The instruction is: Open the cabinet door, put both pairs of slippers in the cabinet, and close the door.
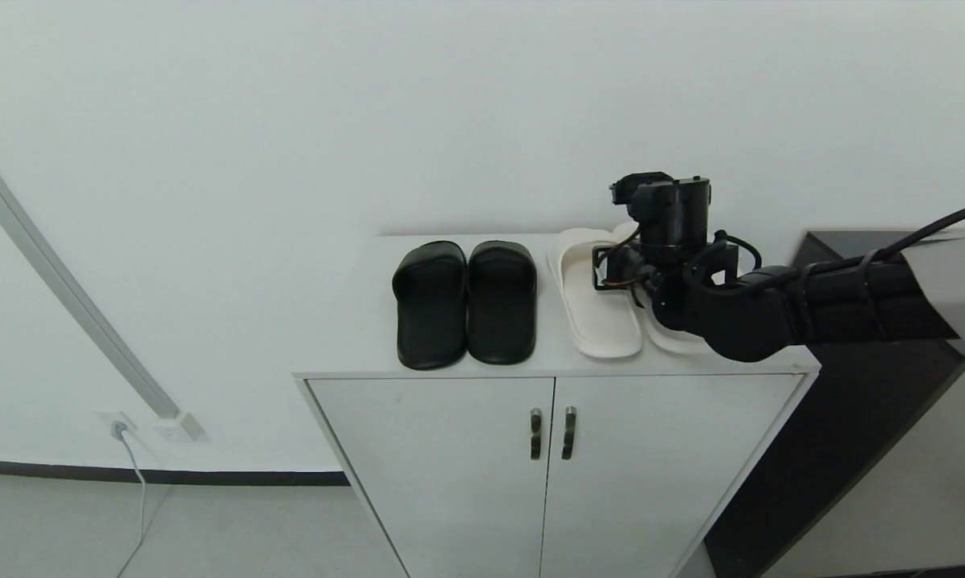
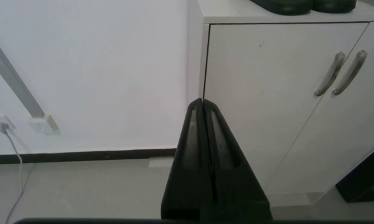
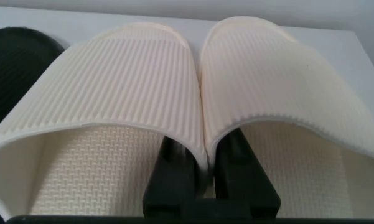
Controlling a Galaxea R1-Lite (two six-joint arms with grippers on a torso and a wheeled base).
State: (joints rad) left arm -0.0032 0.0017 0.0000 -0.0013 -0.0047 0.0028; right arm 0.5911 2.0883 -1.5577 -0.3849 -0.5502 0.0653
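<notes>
A pair of black slippers [image 1: 465,303] and a pair of white slippers [image 1: 599,309] lie side by side on top of the white cabinet [image 1: 346,341]. Both cabinet doors [image 1: 450,474] are closed, with two metal handles [image 1: 535,433] at the middle seam. My right gripper [image 3: 204,155] has one finger inside each white slipper [image 3: 112,74] and is shut on their two touching inner walls. My left gripper [image 2: 203,109] is shut on nothing, low in front of the cabinet's left door [image 2: 267,93], away from the handles [image 2: 330,73].
A dark panel [image 1: 852,417] stands right of the cabinet. A wall socket with a cable [image 1: 119,431] and a slanted conduit [image 1: 65,281] sit on the wall at the left. Open floor lies in front of the cabinet.
</notes>
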